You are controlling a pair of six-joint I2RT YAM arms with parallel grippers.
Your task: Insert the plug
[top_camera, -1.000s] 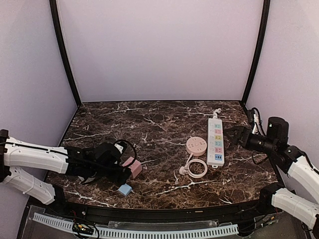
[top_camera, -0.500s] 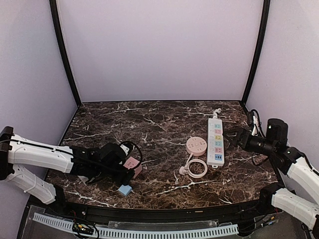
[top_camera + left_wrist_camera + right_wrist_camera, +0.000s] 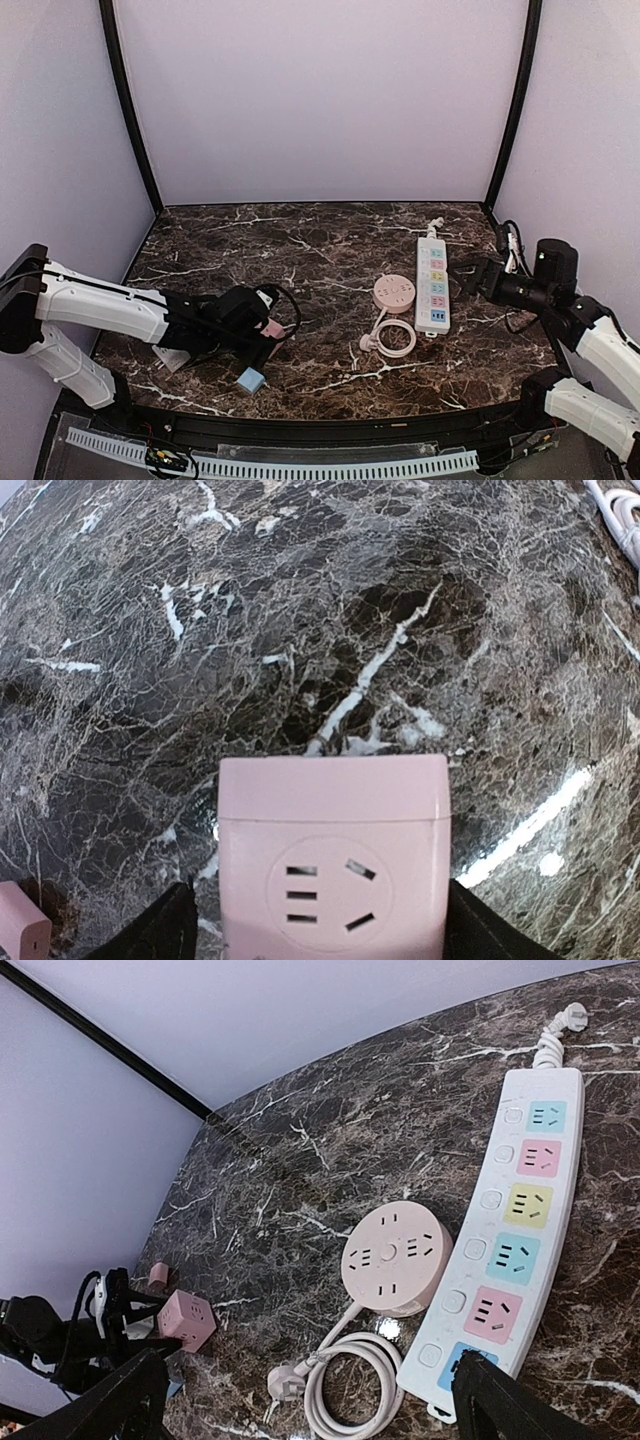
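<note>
The pale pink plug [image 3: 283, 1382] lies on the marble at the end of a coiled cord, beside the round pink socket hub [image 3: 395, 1257]; the top view shows the plug [image 3: 367, 343] and the hub [image 3: 394, 293] mid-table. A pink cube socket [image 3: 333, 855] fills the space between my left gripper's [image 3: 325, 935] fingers; a thin gap shows on its left side. From above, the cube [image 3: 272, 327] sits at the left gripper [image 3: 262, 335]. My right gripper [image 3: 310, 1370] hangs open and empty over the table's right side, also seen from above [image 3: 470, 272].
A white power strip [image 3: 432, 285] with coloured sockets lies right of the hub. A small blue cube [image 3: 250, 380] sits near the front edge. A small pink piece [image 3: 20, 935] lies left of the pink cube. A white block [image 3: 170, 357] rests under the left arm.
The left arm has slid right so the pink cube now sits between its fingers, and those fingers have narrowed around it. The right arm has hardly moved.
</note>
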